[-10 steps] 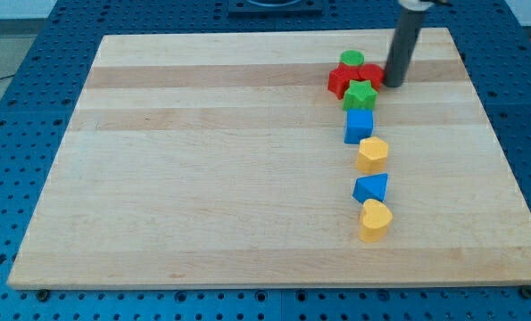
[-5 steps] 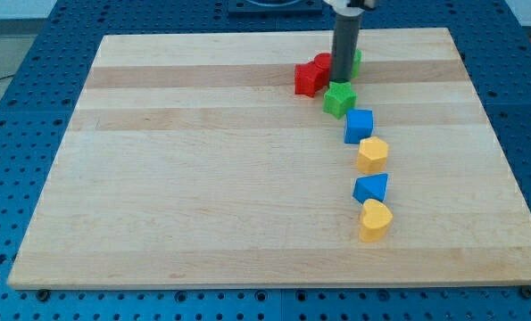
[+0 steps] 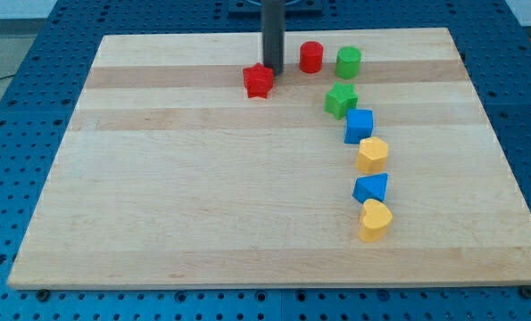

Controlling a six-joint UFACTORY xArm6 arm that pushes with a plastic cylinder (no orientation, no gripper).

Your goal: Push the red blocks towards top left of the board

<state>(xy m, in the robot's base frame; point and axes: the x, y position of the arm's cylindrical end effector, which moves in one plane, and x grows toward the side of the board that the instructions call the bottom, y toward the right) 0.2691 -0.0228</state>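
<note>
camera view: my tip (image 3: 273, 71) rests on the wooden board (image 3: 203, 196) near its top edge, touching the right side of the red star block (image 3: 259, 80); a bare rod, it has nothing to spread or pinch. the red cylinder (image 3: 311, 56) stands apart to the right, beside the green cylinder (image 3: 348, 62). a green star (image 3: 341, 99), blue cube (image 3: 359, 126), yellow block (image 3: 372, 154), blue block (image 3: 371, 188) and second yellow block (image 3: 375, 219) trail toward the bottom edge.
</note>
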